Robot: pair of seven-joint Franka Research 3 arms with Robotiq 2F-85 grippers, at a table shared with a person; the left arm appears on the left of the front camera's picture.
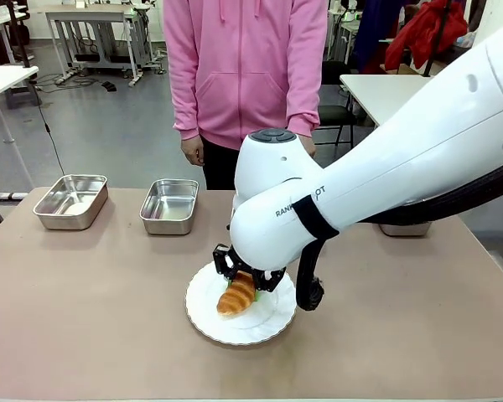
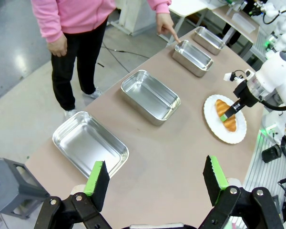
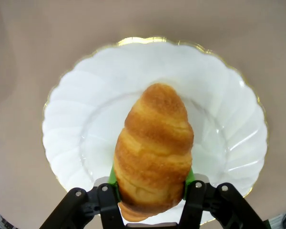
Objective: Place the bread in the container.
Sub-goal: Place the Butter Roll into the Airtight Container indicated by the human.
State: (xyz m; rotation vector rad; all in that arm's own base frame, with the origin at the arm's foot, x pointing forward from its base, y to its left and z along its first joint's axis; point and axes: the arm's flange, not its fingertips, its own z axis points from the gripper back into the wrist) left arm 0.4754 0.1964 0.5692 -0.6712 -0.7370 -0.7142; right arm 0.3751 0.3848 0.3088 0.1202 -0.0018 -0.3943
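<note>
The right gripper (image 3: 151,191) clamps the bread (image 3: 153,150) over the white plate (image 3: 76,109). The left wrist view alone shows four steel containers (image 2: 150,95) along the table's far edge. The left gripper (image 2: 155,179) hangs open.

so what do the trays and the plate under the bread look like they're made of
The trays look like stainless steel: bare, shiny, mirror-like walls with rolled rims. The plate looks like glazed ceramic or porcelain, though it could be plastic: glossy white, scalloped, with a thin gold edge. The bread lies on it.

Bare desk (image 1: 92,310) lies open left of my plate (image 1: 203,311); a person's hand (image 2: 166,21) points over the third tray (image 2: 193,57).
</note>
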